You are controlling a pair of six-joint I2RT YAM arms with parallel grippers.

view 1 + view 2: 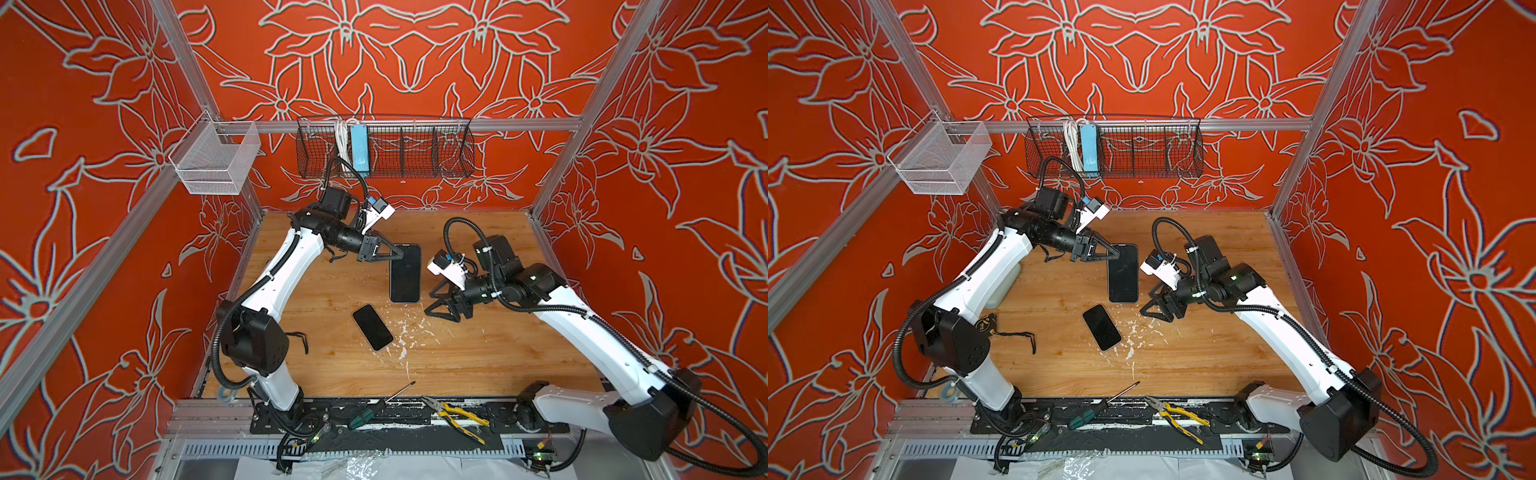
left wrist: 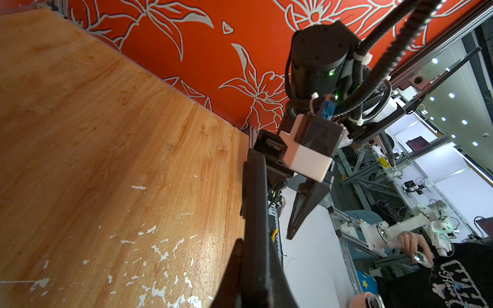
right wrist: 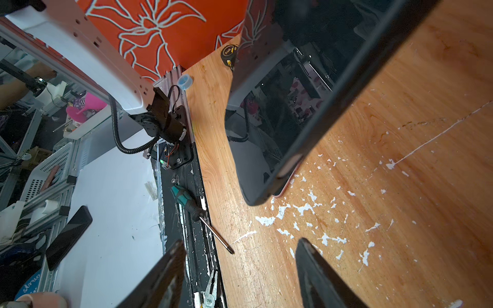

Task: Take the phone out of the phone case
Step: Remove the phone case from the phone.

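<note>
We recorded the left fingers (image 1: 395, 252) pinching a corner of the phone (image 1: 405, 276); the right fingers (image 3: 313, 269) stood spread and empty, the phone just ahead, untouched.

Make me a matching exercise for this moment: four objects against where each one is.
Objects:
1. big phone
2. small phone
3. screwdriver
4. power strip

Places:
A. in the wire basket
B. flat on the table, nothing gripping it
C. on the front rail
D. pinched at a corner by the left end effector

Pairs: 1-D, 2-B, 3-C, 4-A
</note>
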